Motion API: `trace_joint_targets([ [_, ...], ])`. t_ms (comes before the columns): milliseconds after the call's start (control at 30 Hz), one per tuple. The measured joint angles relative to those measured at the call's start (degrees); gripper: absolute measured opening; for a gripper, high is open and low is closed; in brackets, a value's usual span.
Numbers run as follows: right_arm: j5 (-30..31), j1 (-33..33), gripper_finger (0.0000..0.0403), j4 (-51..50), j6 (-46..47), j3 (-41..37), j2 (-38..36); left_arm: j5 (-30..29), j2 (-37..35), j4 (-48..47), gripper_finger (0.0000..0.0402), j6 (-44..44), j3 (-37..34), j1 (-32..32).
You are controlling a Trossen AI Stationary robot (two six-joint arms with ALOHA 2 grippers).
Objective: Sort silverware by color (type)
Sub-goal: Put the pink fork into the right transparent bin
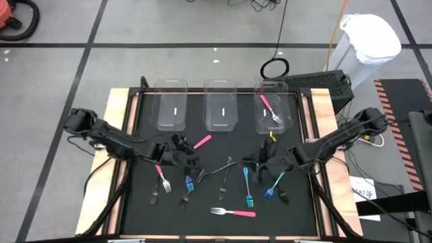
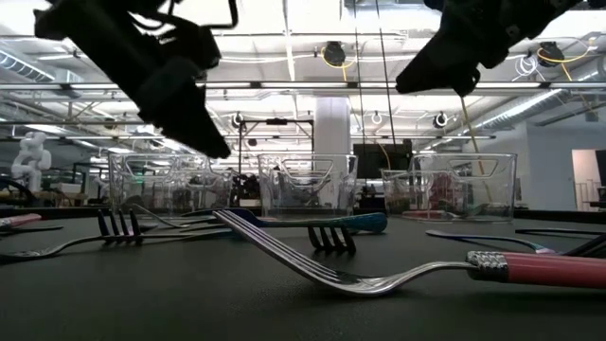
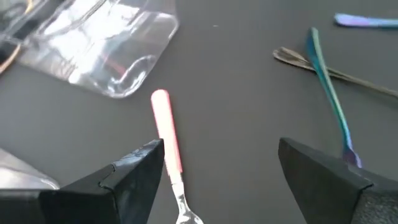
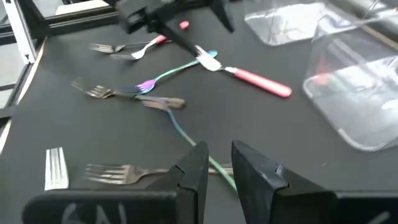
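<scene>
Several small forks lie scattered on the black mat: pink-handled ones, teal ones and dark ones. My left gripper hangs open just above a pink-handled fork that lies flat near the middle bin; the handle shows beside one finger. My right gripper hovers higher over the right part of the mat with only a narrow gap between its fingers. A teal fork handle lies on the mat below that gap. Another pink fork rests inside the right bin.
Three clear plastic bins stand in a row along the mat's far edge; the left and middle ones hold no forks. Wooden borders frame the mat. Open mat lies between the bins and the forks.
</scene>
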Motion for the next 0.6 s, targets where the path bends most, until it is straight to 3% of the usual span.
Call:
trace_joint_targets([
  [133, 0.0, 1.3, 0.0068, 0.0, 1.2, 0.0, 1.0, 0.0, 2.0, 0.2, 0.0318, -3.4, 0.0, 1.6],
  [333, 0.0, 1.9, 0.0068, 0.3, 2.6, 0.0, 1.1, 0.1, 6.3, 0.4, 0.0315, -1.5, 0.0, 2.5],
  [600, 0.0, 2.1, 0.0068, 0.5, 2.3, 0.0, 1.1, 0.6, 10.3, 0.3, 0.027, -1.4, 0.0, 5.4],
])
